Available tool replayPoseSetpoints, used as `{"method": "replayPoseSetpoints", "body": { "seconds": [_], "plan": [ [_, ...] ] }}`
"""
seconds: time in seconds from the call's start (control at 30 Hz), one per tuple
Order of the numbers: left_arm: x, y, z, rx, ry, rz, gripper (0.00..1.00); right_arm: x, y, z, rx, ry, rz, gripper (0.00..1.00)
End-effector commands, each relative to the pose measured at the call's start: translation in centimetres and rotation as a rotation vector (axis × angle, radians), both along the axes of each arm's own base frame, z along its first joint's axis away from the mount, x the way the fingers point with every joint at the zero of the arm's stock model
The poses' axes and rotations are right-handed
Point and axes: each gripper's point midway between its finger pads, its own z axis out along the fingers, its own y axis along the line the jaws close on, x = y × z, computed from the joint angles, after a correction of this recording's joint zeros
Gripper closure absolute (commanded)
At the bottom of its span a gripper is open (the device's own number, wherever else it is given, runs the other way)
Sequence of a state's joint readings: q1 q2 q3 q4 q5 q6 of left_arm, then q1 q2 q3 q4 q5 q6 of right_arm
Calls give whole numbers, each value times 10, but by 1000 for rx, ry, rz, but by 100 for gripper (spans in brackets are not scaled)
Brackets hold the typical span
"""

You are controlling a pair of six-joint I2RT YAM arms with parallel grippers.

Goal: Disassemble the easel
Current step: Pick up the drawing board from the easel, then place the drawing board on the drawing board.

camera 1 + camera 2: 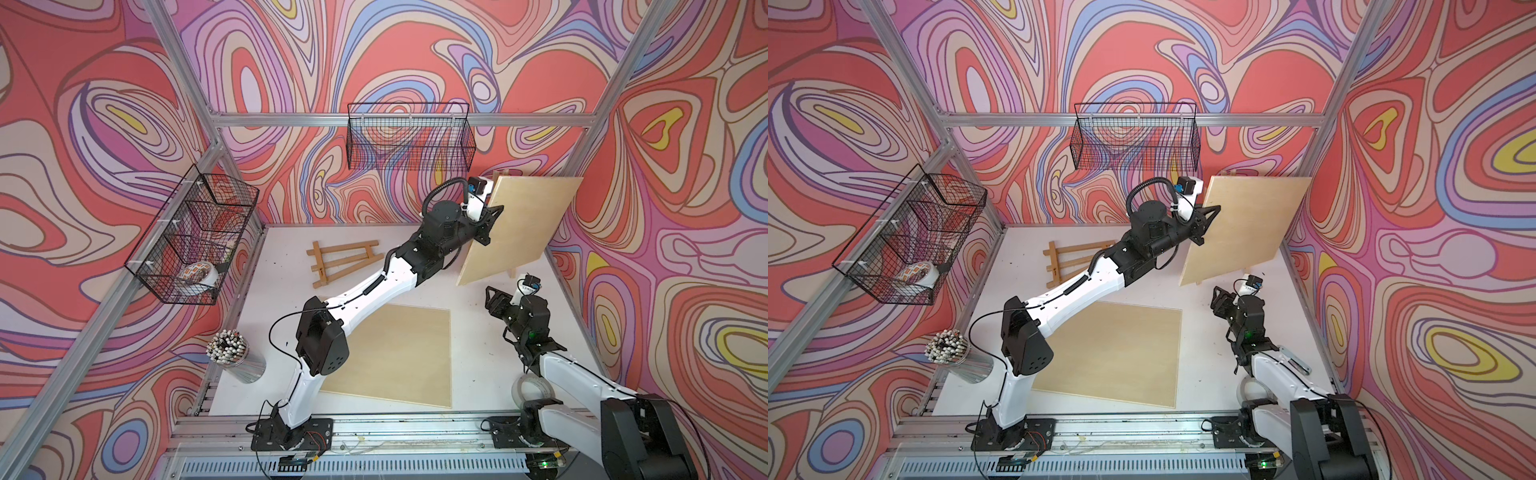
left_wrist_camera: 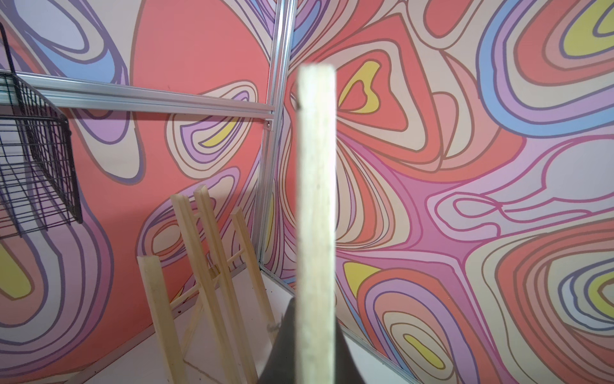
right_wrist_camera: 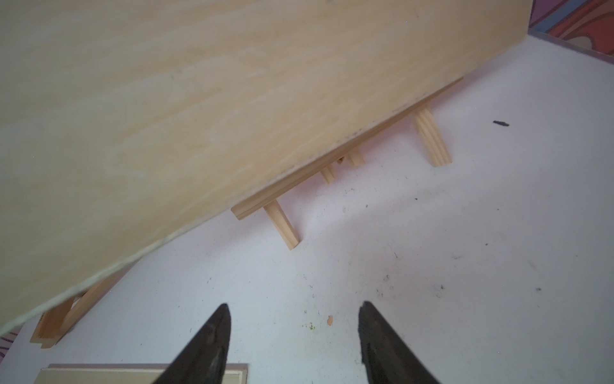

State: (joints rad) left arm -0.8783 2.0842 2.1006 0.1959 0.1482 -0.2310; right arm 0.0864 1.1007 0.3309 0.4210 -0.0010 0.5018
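The left gripper clamps the pale plywood board, tilted on the small light-wood easel at the far right corner of the white worktop; the right gripper hovers empty, jaws apart.

No lettering or number can be read; the orange print on the tape roll is too small.

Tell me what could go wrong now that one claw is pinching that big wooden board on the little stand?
The left claw pinches the board only at one edge, so the wide panel may twist or slip. Its lower edge lies along the ledge of the easel; dragging it sideways might topple that light frame. The open right claw hovers close by and could be struck.
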Motion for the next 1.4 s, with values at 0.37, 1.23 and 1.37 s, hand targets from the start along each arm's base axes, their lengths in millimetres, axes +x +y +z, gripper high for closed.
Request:
{"method": "replayPoseSetpoints", "body": {
  "seconds": [0.37, 1.23, 1.37],
  "plan": [
    [-105, 125, 231, -487, -283, -58, 100, -4, -6, 15, -34, -37, -20, 37],
    [-141, 316, 232, -544, 64, 29, 100, -12, -6, 29, -42, -80, -13, 37],
    [-150, 334, 232, -547, 114, 42, 100, -14, -6, 33, -44, -88, -9, 37]
  ]
}}
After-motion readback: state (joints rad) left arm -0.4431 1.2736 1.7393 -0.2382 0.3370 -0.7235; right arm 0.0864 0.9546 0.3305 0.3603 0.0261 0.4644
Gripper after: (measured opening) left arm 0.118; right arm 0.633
